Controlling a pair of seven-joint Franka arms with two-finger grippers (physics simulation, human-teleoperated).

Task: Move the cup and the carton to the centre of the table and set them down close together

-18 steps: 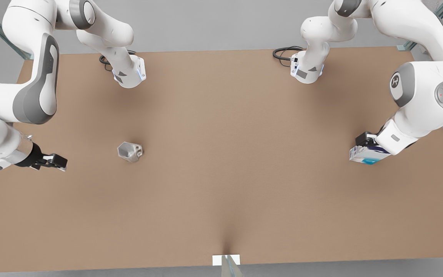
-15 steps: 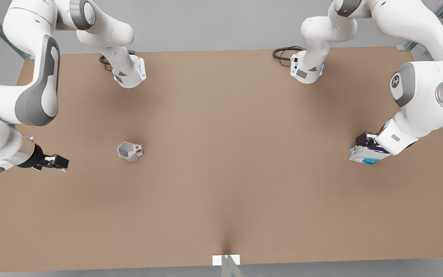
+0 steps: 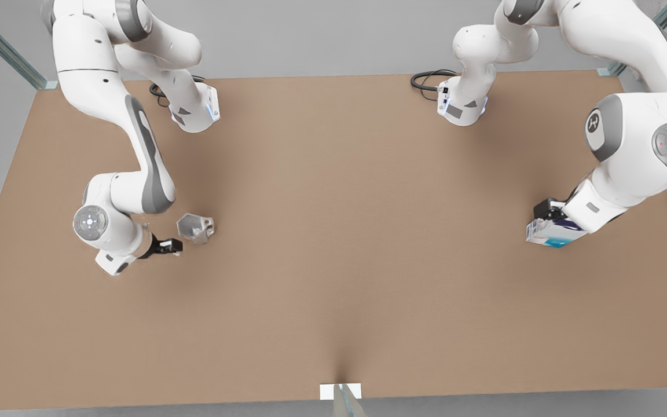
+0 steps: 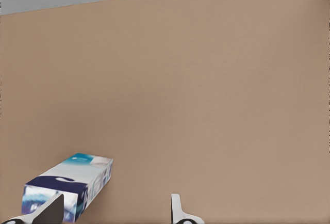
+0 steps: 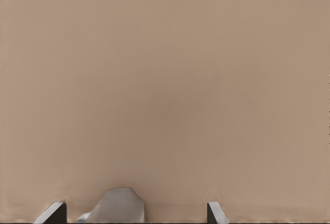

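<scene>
The silvery faceted cup [image 3: 195,227] stands on the brown table [image 3: 333,243] at the front view's left. My right gripper [image 3: 172,247] hovers just beside it, open; in the right wrist view the cup [image 5: 116,206] shows between the two fingertips [image 5: 53,213], a little ahead of them. The white, blue and teal carton [image 3: 553,234] lies at the front view's right. My left gripper [image 3: 545,214] is over its end, open, and in the left wrist view the carton [image 4: 77,178] lies by one fingertip [image 4: 51,208], not between the two.
Both arm bases [image 3: 194,113] [image 3: 462,107] are bolted at the table's far edge, with black cables beside them. A small white tab [image 3: 340,391] sits at the near edge's middle. The table's centre is bare brown surface.
The arm on the front view's left has swung in toward the cup, bringing the right gripper from the table's edge to just beside it. The left gripper and carton have barely moved.
</scene>
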